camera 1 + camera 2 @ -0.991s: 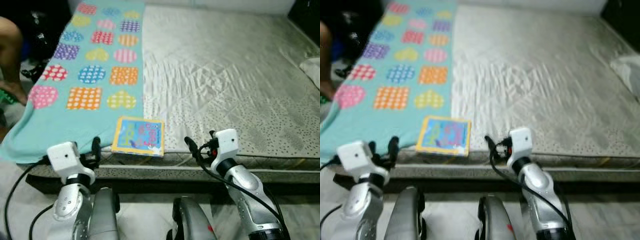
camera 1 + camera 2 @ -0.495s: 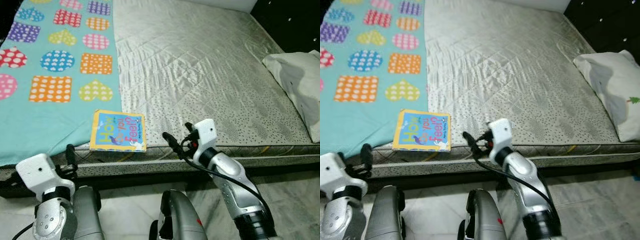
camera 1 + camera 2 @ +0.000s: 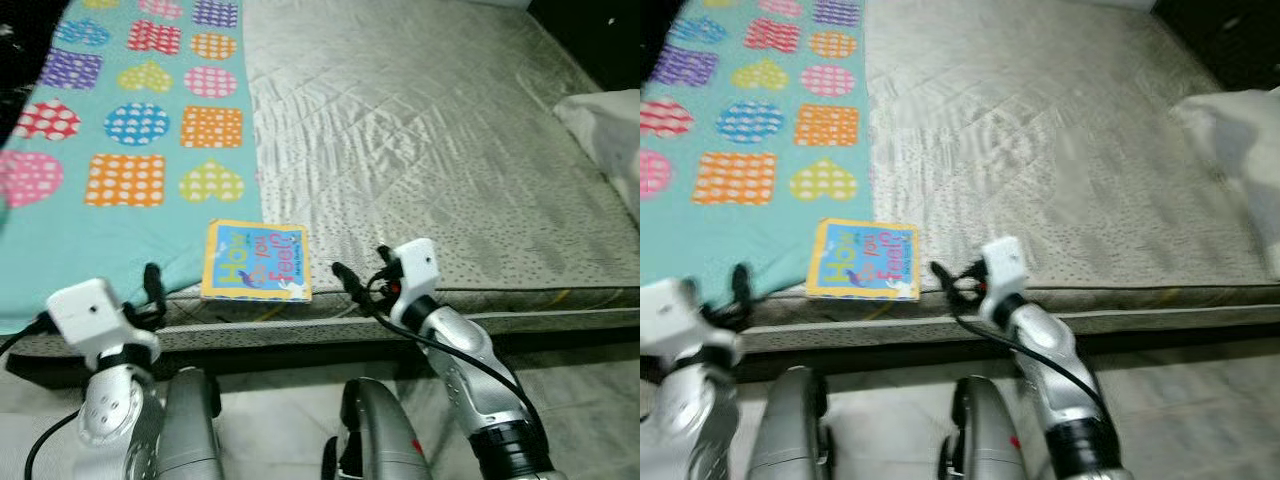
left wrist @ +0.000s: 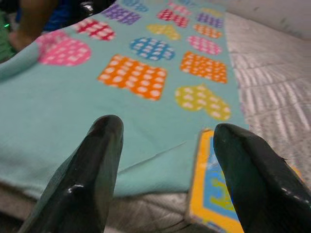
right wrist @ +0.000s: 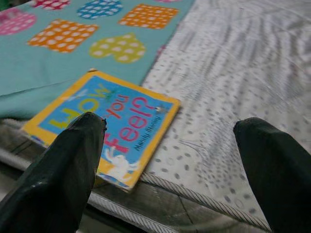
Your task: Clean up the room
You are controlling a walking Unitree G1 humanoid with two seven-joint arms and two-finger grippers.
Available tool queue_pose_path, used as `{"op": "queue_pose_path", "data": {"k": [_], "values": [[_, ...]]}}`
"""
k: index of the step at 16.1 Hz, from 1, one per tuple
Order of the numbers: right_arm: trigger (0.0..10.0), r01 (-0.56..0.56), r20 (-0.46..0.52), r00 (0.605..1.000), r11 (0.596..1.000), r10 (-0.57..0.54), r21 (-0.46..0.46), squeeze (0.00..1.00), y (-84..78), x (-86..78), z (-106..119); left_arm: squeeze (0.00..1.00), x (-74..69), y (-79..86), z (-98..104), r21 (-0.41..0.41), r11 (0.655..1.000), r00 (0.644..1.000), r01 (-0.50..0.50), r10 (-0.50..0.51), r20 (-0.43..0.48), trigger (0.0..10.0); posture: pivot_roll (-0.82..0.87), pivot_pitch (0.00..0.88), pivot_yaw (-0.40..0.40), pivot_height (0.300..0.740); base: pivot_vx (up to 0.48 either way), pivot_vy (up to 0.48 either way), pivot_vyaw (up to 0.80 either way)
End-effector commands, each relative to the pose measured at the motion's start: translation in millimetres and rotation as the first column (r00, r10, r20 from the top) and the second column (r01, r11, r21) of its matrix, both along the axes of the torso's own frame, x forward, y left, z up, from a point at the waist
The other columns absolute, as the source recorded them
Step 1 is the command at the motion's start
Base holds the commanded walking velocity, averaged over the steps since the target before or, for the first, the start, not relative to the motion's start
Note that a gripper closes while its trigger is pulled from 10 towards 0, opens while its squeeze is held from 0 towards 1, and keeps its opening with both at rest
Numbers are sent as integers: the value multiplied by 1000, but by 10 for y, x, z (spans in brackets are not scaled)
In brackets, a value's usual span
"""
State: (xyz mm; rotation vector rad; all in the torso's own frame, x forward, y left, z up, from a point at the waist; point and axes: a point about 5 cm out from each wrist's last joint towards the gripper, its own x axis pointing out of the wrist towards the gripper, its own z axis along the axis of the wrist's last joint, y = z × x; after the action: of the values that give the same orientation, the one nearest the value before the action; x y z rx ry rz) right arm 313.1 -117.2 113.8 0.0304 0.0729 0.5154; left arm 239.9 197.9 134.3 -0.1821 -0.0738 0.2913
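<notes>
- Right gripper (image 3: 352, 281) is hovering at the near edge of the mattress (image 3: 430, 150), fingers spread wide apart and gripping nothing; the right wrist view is showing both black fingers (image 5: 53, 165) parted with the book corner between them.
- Left gripper (image 3: 152, 290) is likewise hanging at the near edge, further to the robot's left; its fingers (image 4: 92, 170) are standing apart, holding nothing.
- Book (image 3: 257, 261), a square children's board book with a yellow border and blue cover, is lying flat at the very front edge of the mattress, its left part resting on the teal blanket (image 3: 120, 170), its right part on bare mattress.
- Key relation: from the right gripper the book is lying at about 10 o'clock, just beside the fingertips; from the left gripper it is lying at about 2 o'clock, a little further off. Judgement: the right arm is the nearer one for a pick.
- The book is nearly square, so no strong long axis; its near edge is running parallel to the mattress edge.
- Surface: quilted grey mattress, soft; blanket with dotted hearts and squares is covering the left side.
- Further off at 2 o'clock a white pillow (image 3: 610, 125) is lying at the right edge.
- Below, pale tiled floor (image 3: 580, 400).
</notes>
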Motion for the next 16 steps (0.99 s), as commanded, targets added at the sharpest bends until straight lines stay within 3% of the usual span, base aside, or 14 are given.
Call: {"op": "queue_pose_path", "data": {"k": [1, 6, 10, 16], "values": [[10000, 51, 27, 998, 999, -51, 1, 0, -127, -11, 41, 0, 24, -67, -74, 3, 999, 998, 41, -41, -41, 10000, -70, 185, -112, 597, 0, 0, 0], [10000, 168, 30, 985, 986, -168, 12, 0, -296, -137, -22, 0, 220, -177, -40, 9, 988, 988, 152, -151, -41, 10000, -100, 194, -20, 597, 0, 0, 0], [10000, 158, 27, 987, 987, -159, 11, 0, -240, -172, -45, 0, 198, -156, -21, 20, 983, 983, 183, -182, -24, 10000, -82, 206, -22, 597, 0, 0, 0], [10000, 121, 25, 992, 993, -121, 7, 0, -162, -126, -27, 0, 129, -132, -34, 17, 984, 984, 176, -175, -18, 10000, -65, 206, -53, 597, 346, 0, 0]]}}
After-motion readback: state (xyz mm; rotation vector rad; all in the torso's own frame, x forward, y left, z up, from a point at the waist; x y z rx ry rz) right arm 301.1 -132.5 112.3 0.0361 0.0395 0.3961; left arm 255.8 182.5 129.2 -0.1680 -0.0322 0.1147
